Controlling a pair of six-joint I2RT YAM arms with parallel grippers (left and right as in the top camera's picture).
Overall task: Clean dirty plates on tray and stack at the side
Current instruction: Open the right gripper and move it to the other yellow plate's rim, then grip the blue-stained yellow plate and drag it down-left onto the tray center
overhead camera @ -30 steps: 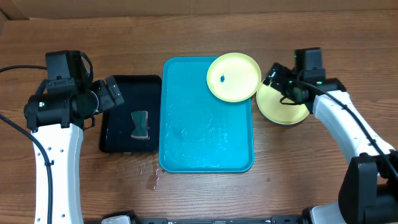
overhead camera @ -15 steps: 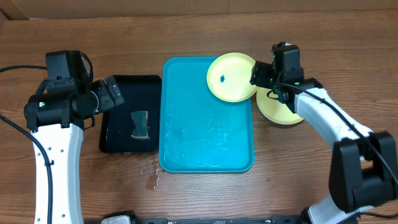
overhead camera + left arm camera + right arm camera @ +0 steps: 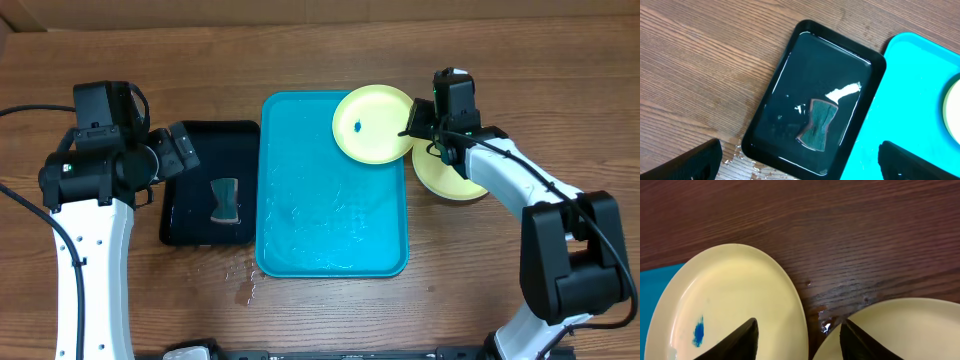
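Observation:
A pale yellow-green plate (image 3: 372, 125) with a blue speck lies on the far right corner of the turquoise tray (image 3: 330, 220). In the right wrist view this plate (image 3: 730, 300) shows its speck at the lower left. A second pale yellow-green plate (image 3: 452, 178) lies on the table right of the tray, and its rim (image 3: 900, 330) shows in the right wrist view. The cyan plate is out of view. My right gripper (image 3: 420, 125) is open, and its fingers (image 3: 800, 342) straddle the dirty plate's right rim. My left gripper (image 3: 185, 150) is open above the black tray.
A narrow black tray (image 3: 175, 225) with water and a dark green sponge (image 3: 226, 198) sits left of the turquoise tray. The left wrist view shows the black tray (image 3: 771, 85) and the sponge (image 3: 818, 124). Water drops lie on the table near the tray's front left corner.
My right gripper moved left, from over the side plate to the right rim of the dirty plate. The left arm has not moved.

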